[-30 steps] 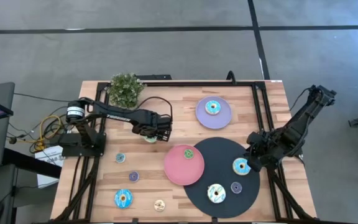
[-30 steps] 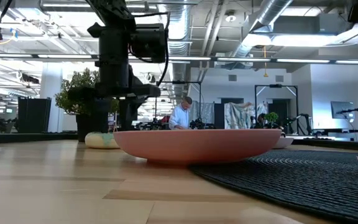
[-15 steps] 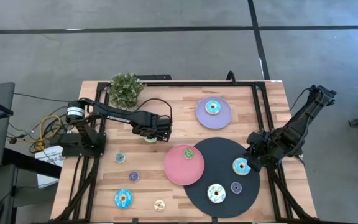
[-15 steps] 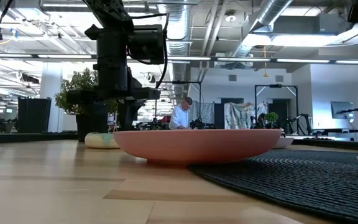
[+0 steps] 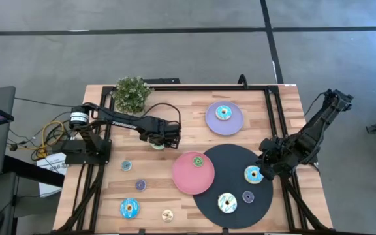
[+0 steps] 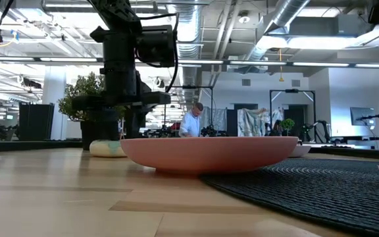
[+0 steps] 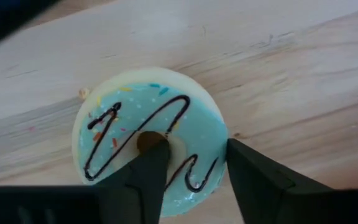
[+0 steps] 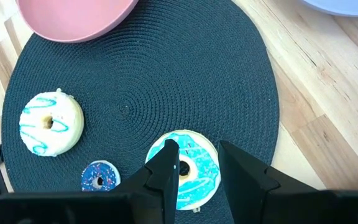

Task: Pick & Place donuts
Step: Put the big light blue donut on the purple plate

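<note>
A light-blue donut [image 7: 129, 134] with a dark squiggle lies on the wood left of centre [image 5: 156, 145]. My left gripper [image 7: 193, 149] is down on it [image 5: 165, 138]. One finger sits in the hole and the other on the outer rim, shut on that side of the ring. My right gripper [image 8: 199, 155] hovers well above a blue donut [image 8: 194, 180] on the black disc [image 5: 253, 174]. A white donut [image 8: 45, 121] and a small purple donut [image 8: 98, 176] also lie on the disc. Several more donuts lie at the front left, one being [image 5: 129, 208].
The pink plate [image 5: 187, 177] holds a small green donut [image 5: 198, 160] and overlaps the black disc [image 5: 234, 163]. The lilac plate [image 5: 234, 123] at the back carries a blue donut [image 5: 223, 112]. A potted plant [image 5: 132, 93] stands at the back left. A person [image 6: 191, 124] sits far behind the table.
My left gripper has sunk slightly onto the light-blue donut and its fingers have narrowed around the ring. The right arm has not moved.
</note>
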### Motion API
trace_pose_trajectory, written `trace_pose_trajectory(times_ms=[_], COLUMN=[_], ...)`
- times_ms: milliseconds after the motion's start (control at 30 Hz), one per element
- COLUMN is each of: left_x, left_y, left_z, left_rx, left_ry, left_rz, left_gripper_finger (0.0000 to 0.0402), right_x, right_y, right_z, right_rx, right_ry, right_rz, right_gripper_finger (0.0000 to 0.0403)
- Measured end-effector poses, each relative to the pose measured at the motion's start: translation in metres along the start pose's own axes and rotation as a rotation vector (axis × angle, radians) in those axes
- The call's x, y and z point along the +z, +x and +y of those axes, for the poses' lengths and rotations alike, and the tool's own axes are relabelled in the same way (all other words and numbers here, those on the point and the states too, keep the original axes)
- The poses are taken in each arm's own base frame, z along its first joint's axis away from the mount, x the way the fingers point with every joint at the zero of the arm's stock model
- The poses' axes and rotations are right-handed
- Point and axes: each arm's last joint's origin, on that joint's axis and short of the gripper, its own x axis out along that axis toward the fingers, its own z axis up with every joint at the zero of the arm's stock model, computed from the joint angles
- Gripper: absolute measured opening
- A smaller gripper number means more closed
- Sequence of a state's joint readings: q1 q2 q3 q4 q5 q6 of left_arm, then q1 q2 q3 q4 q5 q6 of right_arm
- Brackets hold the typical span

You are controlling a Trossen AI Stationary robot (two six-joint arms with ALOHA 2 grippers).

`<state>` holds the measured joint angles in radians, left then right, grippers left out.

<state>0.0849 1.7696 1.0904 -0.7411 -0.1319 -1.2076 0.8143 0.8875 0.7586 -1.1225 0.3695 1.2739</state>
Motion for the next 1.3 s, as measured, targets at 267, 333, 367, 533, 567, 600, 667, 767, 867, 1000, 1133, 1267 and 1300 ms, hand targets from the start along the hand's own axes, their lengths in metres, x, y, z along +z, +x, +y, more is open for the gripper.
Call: trace_pose_trajectory(times_ms=[267,333,367,533,567,600,667,767,867,1000,1133,1267,1300], left_x=[0.000,0.000,0.000,0.006,0.010,0.014,0.024,0.043,0.061,0.081,0.093,0.103,0.107], left_y=[0.000,0.000,0.000,-0.009,-0.013,-0.018,-0.029,-0.052,-0.077,-0.091,-0.074,-0.050,-0.045], left_z=[-0.002,-0.002,-0.002,-0.007,-0.011,-0.015,-0.024,-0.041,-0.061,-0.092,-0.130,-0.161,-0.165], left_rx=[-0.026,-0.027,-0.028,-0.069,-0.086,-0.105,-0.152,-0.256,-0.391,-0.548,-0.573,-0.482,-0.450], left_ry=[-0.004,-0.004,-0.003,0.034,0.055,0.075,0.107,0.199,0.304,0.451,0.598,0.712,0.723], left_rz=[0.012,0.013,0.013,-0.007,-0.019,-0.037,-0.093,-0.213,-0.367,-0.520,-0.463,-0.361,-0.331], left_gripper_finger=[0.0104,0.0099,0.0098,0.0096,0.0096,0.0096,0.0096,0.0096,0.0096,0.0096,0.0096,0.0096,0.0096], right_x=[0.000,0.000,0.000,0.000,0.000,0.001,0.001,0.003,0.005,0.009,0.014,0.017,0.018], right_y=[0.000,0.000,0.000,0.000,0.000,0.000,0.000,0.000,0.001,0.003,0.004,0.006,0.006], right_z=[0.000,0.000,0.000,0.000,0.000,0.000,0.000,0.000,-0.001,-0.003,-0.005,-0.007,-0.007], right_rx=[0.001,0.002,0.004,0.004,0.002,0.000,-0.005,-0.012,-0.020,-0.035,-0.052,-0.063,-0.065], right_ry=[0.008,0.010,0.011,0.046,0.058,0.069,0.089,0.118,0.140,0.175,0.210,0.233,0.237], right_rz=[0.000,0.000,-0.001,-0.003,-0.008,-0.016,-0.033,-0.053,-0.062,-0.072,-0.081,-0.086,-0.087], right_gripper_finger=[0.0102,0.0102,0.0102,0.0102,0.0102,0.0102,0.0102,0.0102,0.0102,0.0102,0.0102,0.0102,0.0102])
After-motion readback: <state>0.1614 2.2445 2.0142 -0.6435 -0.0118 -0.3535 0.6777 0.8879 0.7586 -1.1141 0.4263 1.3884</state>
